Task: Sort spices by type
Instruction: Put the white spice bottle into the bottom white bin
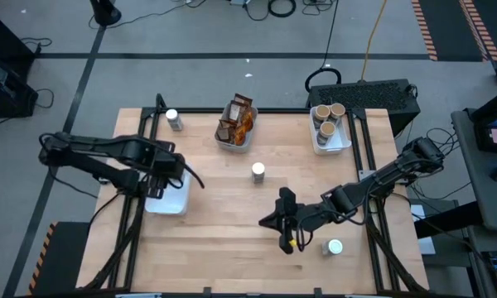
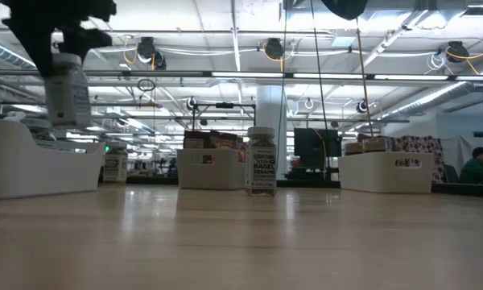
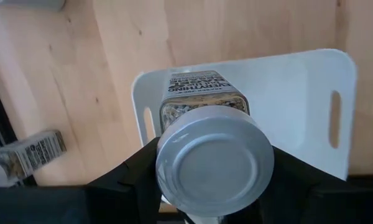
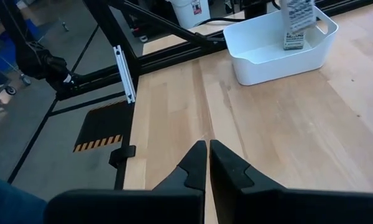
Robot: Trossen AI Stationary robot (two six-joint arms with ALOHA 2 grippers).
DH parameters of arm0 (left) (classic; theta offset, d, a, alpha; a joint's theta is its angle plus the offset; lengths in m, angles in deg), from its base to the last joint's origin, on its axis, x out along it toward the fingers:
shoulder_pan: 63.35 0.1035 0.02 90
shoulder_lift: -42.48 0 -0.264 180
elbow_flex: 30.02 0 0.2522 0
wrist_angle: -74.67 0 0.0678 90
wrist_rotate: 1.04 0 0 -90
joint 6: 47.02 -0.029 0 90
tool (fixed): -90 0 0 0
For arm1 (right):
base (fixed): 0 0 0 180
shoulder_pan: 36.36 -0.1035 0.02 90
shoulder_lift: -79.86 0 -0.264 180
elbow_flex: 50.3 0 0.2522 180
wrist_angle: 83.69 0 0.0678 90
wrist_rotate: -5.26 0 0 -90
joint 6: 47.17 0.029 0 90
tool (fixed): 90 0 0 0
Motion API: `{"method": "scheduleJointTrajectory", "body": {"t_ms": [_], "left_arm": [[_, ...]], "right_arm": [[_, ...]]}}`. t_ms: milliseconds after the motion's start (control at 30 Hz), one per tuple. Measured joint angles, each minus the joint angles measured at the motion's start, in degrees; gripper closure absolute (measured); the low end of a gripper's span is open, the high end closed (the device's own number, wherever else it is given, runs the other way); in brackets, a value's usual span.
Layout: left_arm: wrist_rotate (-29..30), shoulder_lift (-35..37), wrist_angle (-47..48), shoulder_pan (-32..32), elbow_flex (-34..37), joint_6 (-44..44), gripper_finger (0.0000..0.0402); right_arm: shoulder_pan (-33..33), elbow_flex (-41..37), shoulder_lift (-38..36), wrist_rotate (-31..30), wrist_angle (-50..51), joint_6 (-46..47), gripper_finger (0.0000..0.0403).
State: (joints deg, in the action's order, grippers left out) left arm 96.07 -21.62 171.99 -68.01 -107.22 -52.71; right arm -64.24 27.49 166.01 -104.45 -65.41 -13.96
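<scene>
Spices are spread over a pale wooden counter that sits on a black frame above grey flooring crossed by dark tape lines. At the left of the high view, the left gripper has its jaws clamped on a white-capped jar, held above a white tray at the counter's left edge. Toward the upper left corner of the counter, another jar stands alone. At upper centre, a second tray holds the brown and orange packets, and just below it a lone jar stands mid-counter. Lower centre, the right gripper hangs well above the counter with its jaws together, holding nothing. To its right, a jar stands near the counter's lower right. At upper right, a third tray holds the tan-topped tubs. Cables trail over the floor beyond the counter's far edge. In the low view, the room behind has a high ceiling with strip lights and hanging cords, and a person sits at the far right.
</scene>
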Motion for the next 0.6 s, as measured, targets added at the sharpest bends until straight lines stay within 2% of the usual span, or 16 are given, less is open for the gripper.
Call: {"method": "scheduleJointTrajectory", "body": {"t_ms": [400, 600], "left_arm": [[-1.53, 0.0, -2.97, 8.65, 7.12, -7.25, 0.0195], [-2.28, 0.0, -8.58, 11.02, 11.7, -10.32, 0.0195]], "right_arm": [[0.0, 0.0, 0.02, -0.17, 0.0, 0.68, 0.0403], [0.0, 0.0, 0.02, -0.17, 0.0, 1.68, 0.0403]]}}
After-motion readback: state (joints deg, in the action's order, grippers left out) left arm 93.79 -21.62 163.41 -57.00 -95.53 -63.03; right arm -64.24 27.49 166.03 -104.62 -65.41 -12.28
